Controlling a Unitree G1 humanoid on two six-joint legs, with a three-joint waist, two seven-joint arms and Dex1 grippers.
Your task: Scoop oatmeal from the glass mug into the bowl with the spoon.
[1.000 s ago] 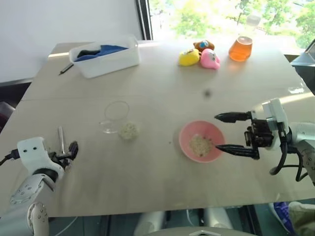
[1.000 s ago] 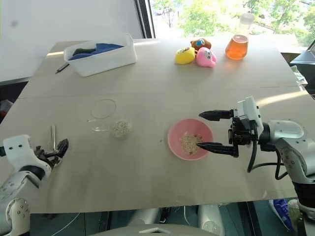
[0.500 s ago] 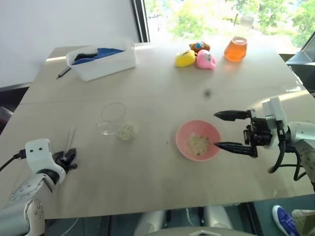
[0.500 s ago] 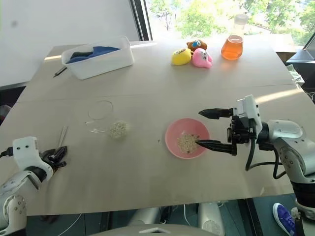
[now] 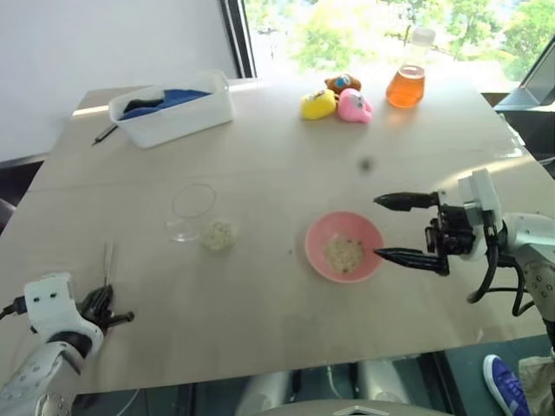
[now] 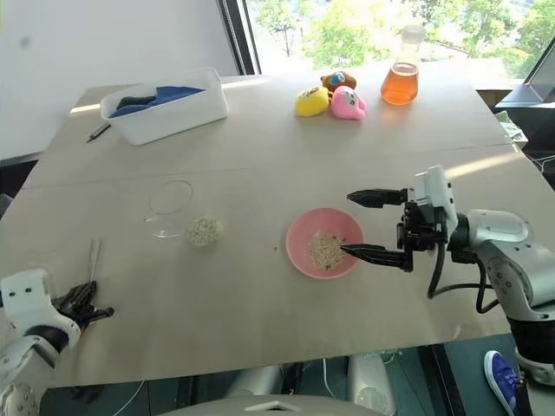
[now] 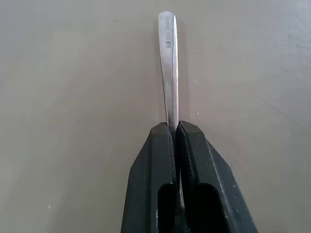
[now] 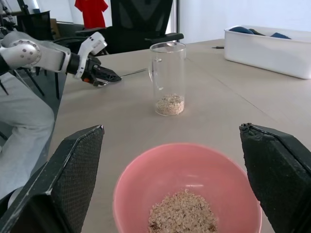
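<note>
Left wrist view: left gripper [image 7: 176, 133] clamped on spoon [image 7: 169, 63] handle, near-left | right gripper [image 5: 404, 229] wide apart, empty, beside bowl [image 5: 344, 247] | mug [image 5: 192, 212] left of bowl, oatmeal [image 8: 169, 104] inside

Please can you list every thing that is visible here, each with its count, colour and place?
glass mug: one, clear, left of table middle
oatmeal: pale beige, in bowl and in mug
bowl: one, pink, table middle
spoon: one, silver, near left edge
tub: one, white, far left
pen: one, dark, beside tub
toys: three, yellow, pink, brown, far side
flask: one, orange liquid, far right
left claw: black, shut on spoon
right claw: black, open beside bowl
</note>
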